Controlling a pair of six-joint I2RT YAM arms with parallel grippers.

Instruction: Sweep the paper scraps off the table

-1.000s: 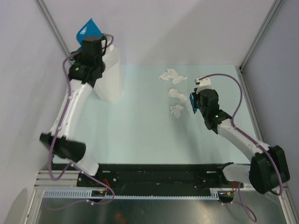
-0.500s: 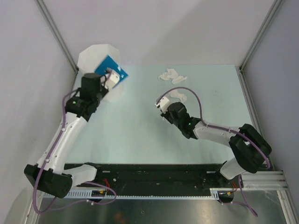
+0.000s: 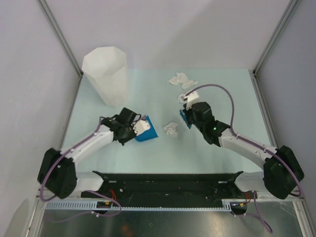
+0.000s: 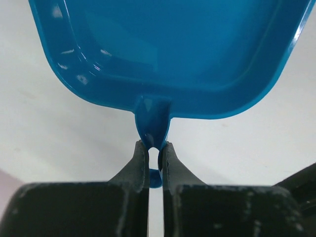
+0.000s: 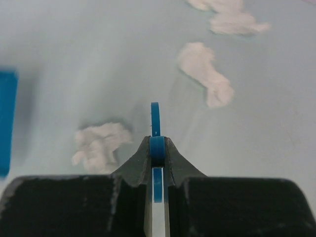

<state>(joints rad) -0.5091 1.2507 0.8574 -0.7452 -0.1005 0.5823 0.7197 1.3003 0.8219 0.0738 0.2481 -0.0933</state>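
Note:
My left gripper (image 3: 139, 129) is shut on the handle of a blue dustpan (image 3: 146, 132), which rests low on the mint-green table (image 3: 148, 98). In the left wrist view the pan (image 4: 168, 49) fills the top, with its handle pinched in my gripper (image 4: 154, 144). My right gripper (image 3: 186, 117) is shut on a thin blue sweeper (image 5: 155, 118), seen edge-on. One paper scrap (image 3: 171, 128) lies between the pan and the sweeper and shows in the right wrist view (image 5: 98, 143). More scraps (image 3: 180, 80) lie farther back, as the right wrist view shows (image 5: 207, 74).
A tall white faceted bin (image 3: 104, 74) stands at the table's back left corner. Grey walls with metal posts close the left, back and right sides. A black rail with both arm bases (image 3: 168, 182) runs along the near edge.
My left arm has swung the dustpan from up by the bin down onto the table's middle. My right arm has shifted to the left and partway back, and one scrap now lies between pan and sweeper.

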